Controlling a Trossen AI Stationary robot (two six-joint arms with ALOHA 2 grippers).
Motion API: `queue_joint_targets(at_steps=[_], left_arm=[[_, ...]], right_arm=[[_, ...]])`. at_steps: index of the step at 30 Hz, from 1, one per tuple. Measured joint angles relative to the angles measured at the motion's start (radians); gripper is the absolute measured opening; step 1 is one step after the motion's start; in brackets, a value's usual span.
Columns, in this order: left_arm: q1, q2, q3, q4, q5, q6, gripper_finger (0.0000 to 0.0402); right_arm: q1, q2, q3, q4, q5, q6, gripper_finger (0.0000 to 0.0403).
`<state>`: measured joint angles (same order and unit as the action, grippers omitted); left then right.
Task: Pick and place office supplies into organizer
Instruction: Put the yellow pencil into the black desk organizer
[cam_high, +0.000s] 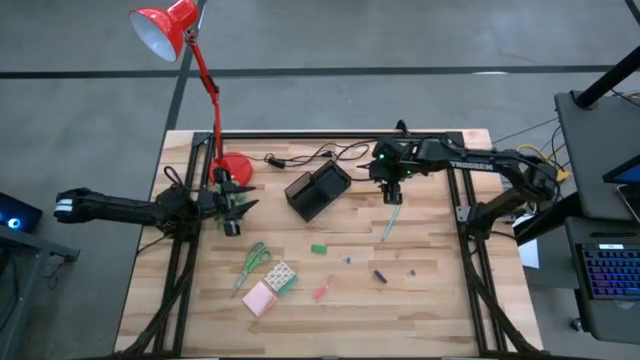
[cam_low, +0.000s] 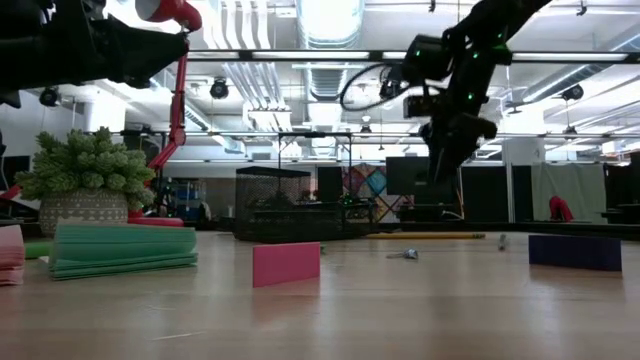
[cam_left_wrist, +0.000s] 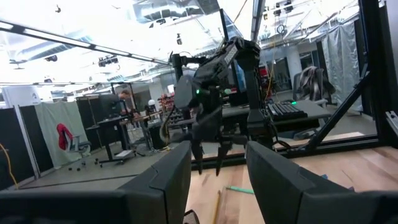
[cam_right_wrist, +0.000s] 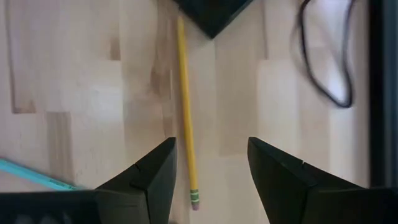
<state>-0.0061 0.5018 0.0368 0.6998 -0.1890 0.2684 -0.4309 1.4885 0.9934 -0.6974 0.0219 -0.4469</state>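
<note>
My right gripper (cam_high: 391, 186) (cam_right_wrist: 211, 171) hangs open above the table, fingers pointing down, just right of the black organizer (cam_high: 318, 190). A yellow pencil (cam_right_wrist: 185, 106) lies flat on the wood beneath it, closer to one finger; nothing is touched. A teal-and-silver pen (cam_high: 392, 222) lies nearer. My left gripper (cam_high: 232, 207) (cam_left_wrist: 217, 180) waits open and level beside the red lamp's base (cam_high: 236, 167). Green-handled scissors (cam_high: 252, 268), the patterned block (cam_high: 280, 277), the pink pad (cam_high: 259, 298) and small green (cam_high: 318, 248), red (cam_high: 320, 293) and purple (cam_high: 380, 276) pieces lie on the near half.
A black cable (cam_high: 320, 156) loops along the far edge behind the organizer and shows in the right wrist view (cam_right_wrist: 323, 56). The red lamp's arm (cam_high: 205, 85) rises over the far left corner. Bare wood lies between the organizer and the scattered pieces.
</note>
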Motion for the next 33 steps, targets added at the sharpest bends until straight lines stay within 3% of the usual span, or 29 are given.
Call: queue_joint_targets(at_steps=[18, 33], left_arm=[[0.000, 0.023, -0.002, -0.001, 0.000, -0.002, 0.0142], [0.000, 0.041, -0.002, -0.001, 0.000, -0.002, 0.0142]], right_arm=[[0.000, 0.261, 0.148, -0.038, -0.007, -0.016, 0.0187], [0.000, 0.322, 0.150, -0.055, -0.007, -0.051, 0.0187]])
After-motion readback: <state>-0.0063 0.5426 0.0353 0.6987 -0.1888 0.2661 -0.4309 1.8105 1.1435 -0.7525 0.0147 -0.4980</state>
